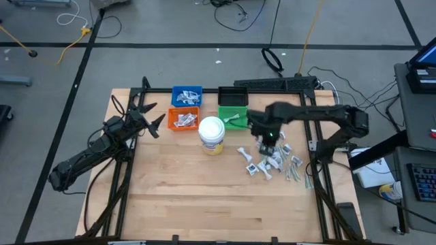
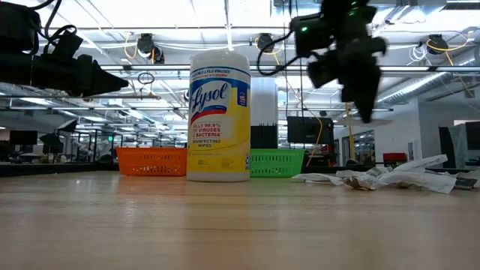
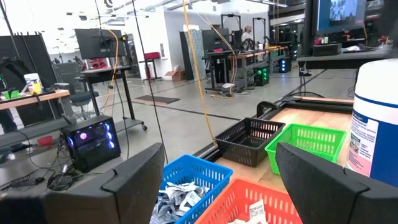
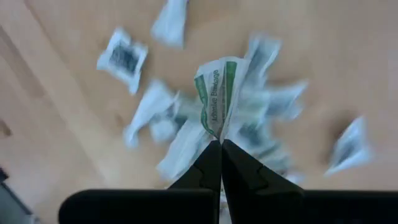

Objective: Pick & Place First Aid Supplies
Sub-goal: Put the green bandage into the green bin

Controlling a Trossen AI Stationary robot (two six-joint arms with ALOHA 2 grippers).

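From above, the small blue plastic bin [image 1: 187, 94], orange bin [image 1: 184, 120] and green bin [image 1: 233, 116] hold some packets, while many flat white first aid packets [image 1: 272, 162] lie at four o'clock of the white-lidded yellow wipes jar [image 1: 212, 133]; the left gripper [image 1: 154, 122] waits at nine o'clock, fingers spread; in the right wrist view, the right gripper [image 4: 221, 146] pinches a green-printed white bandage wrapper [image 4: 214, 93], so most sorting remains.

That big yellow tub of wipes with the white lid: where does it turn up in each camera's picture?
High view: tub mid-table, just in front of the orange bin and green bin.
Low view: tub centre, upright, between those bins.
Left wrist view: right edge only.
Right wrist view: not in it.
Shared landmark: the green bin.
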